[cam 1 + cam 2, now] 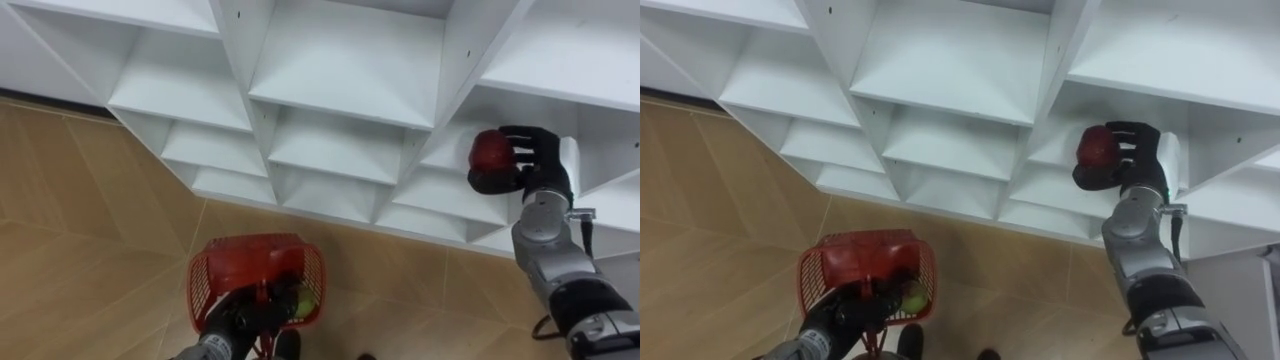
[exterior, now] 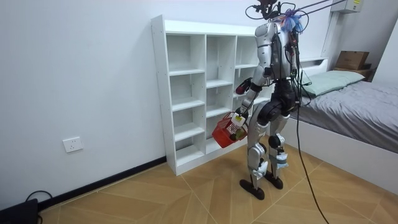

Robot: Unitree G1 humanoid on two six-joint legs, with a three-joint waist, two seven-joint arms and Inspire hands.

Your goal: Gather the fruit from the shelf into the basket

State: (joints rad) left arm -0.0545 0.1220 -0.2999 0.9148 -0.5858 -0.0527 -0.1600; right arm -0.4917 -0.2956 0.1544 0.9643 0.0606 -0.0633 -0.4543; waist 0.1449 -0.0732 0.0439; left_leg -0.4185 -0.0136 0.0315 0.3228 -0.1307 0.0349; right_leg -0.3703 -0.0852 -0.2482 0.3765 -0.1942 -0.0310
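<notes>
Robot standing at a white open-shelved closet point(image 1: 345, 90), right hand point(image 1: 538, 160) curled round a smooth round red fruit point(image 1: 490, 153) at a right-side compartment's mouth, left hand point(image 1: 238, 318) gripping the handle of a red mesh basket point(image 1: 250, 258) (a yellow-green fruit point(image 1: 303, 303) lies inside), herringbone wood floor point(image 1: 80, 220)

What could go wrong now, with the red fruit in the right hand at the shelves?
The red fruit is held high; if the right hand loosens, it may fall. The basket hangs low in the left hand, far from the fruit, so a release could miss. Pulling back, the right hand might clip the shelf unit.
</notes>
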